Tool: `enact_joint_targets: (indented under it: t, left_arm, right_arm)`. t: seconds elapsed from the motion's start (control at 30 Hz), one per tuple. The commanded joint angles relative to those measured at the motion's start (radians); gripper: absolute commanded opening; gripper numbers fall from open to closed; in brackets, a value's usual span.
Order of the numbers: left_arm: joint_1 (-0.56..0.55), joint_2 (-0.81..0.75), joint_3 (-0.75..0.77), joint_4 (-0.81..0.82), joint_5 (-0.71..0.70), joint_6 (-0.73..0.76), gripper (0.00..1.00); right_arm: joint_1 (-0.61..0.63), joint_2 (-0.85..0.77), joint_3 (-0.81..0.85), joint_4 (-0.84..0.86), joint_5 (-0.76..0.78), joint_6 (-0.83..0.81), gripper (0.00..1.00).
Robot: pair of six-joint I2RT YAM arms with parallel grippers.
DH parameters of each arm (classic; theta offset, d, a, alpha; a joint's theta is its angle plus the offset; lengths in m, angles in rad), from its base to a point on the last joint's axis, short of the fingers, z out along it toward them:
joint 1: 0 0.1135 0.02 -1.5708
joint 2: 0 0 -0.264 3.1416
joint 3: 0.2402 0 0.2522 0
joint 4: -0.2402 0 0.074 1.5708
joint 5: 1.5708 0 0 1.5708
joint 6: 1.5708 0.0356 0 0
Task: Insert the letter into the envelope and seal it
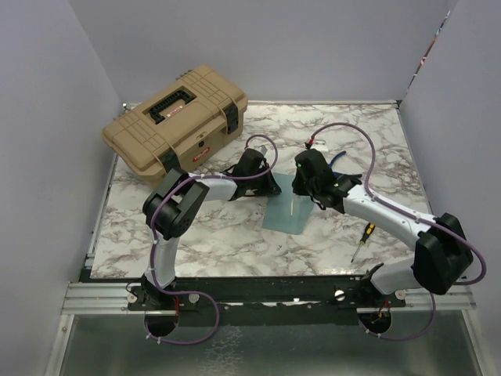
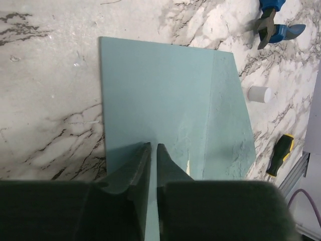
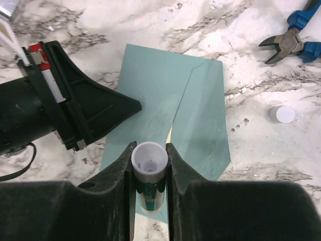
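The teal envelope (image 1: 286, 213) lies flat on the marble table, its flap (image 3: 200, 113) open to the right of the body. Only a thin cream sliver of the letter (image 3: 169, 135) shows at the envelope's mouth, also seen as the letter (image 2: 188, 167) in the left wrist view. My left gripper (image 2: 153, 146) is shut with nothing between its fingers, its tips down at the envelope (image 2: 160, 95) near its left edge. In the right wrist view it is the black left gripper (image 3: 135, 104) reaching in from the left. My right gripper (image 3: 149, 150) is shut on an uncapped glue stick (image 3: 149, 163) over the envelope's near edge.
A tan toolbox (image 1: 176, 117) stands at the back left. Blue-handled pliers (image 3: 293, 40) and a white cap (image 3: 282, 114) lie to the right of the envelope. A yellow-and-black screwdriver (image 1: 362, 240) lies near the right arm.
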Motion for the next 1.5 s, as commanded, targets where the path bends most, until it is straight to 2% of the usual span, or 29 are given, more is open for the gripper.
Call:
enact_joint_targets:
  t: [0.0,0.1,0.3,0.53,0.73,0.97,1.1,1.2,1.47]
  left_arm:
    - [-0.002,-0.036,-0.02,-0.188,-0.075,0.076,0.21]
    - [-0.009,-0.108,-0.018,-0.186,-0.069,0.072,0.43]
    - [-0.021,-0.268,-0.071,-0.142,-0.081,0.058,0.76]
    - [-0.06,-0.492,-0.284,0.145,-0.029,0.126,0.99]
    - [-0.067,-0.646,-0.463,0.378,0.013,0.125,0.99]
    - [-0.067,-0.644,-0.47,0.516,0.144,0.086,0.98]
    - [-0.068,-0.597,-0.435,0.572,0.228,0.043,0.93]
    - [-0.067,-0.563,-0.414,0.611,0.286,0.009,0.84]
    - [-0.069,-0.523,-0.399,0.648,0.323,-0.044,0.5]
  right_arm:
    - [-0.02,-0.081,-0.058,0.048,-0.071,0.032,0.0]
    - [-0.048,-0.144,-0.106,0.109,-0.115,0.072,0.0]
    - [-0.092,-0.25,-0.177,0.204,-0.168,0.207,0.0]
    - [-0.103,-0.286,-0.168,0.252,-0.233,0.378,0.0]
    - [-0.111,-0.276,-0.125,0.251,-0.312,0.401,0.0]
    - [-0.115,-0.269,-0.111,0.276,-0.416,0.411,0.0]
    - [-0.115,-0.266,-0.104,0.28,-0.457,0.413,0.0]
    - [-0.116,-0.261,-0.105,0.285,-0.476,0.419,0.0]
    - [-0.121,-0.259,-0.116,0.314,-0.525,0.431,0.0]
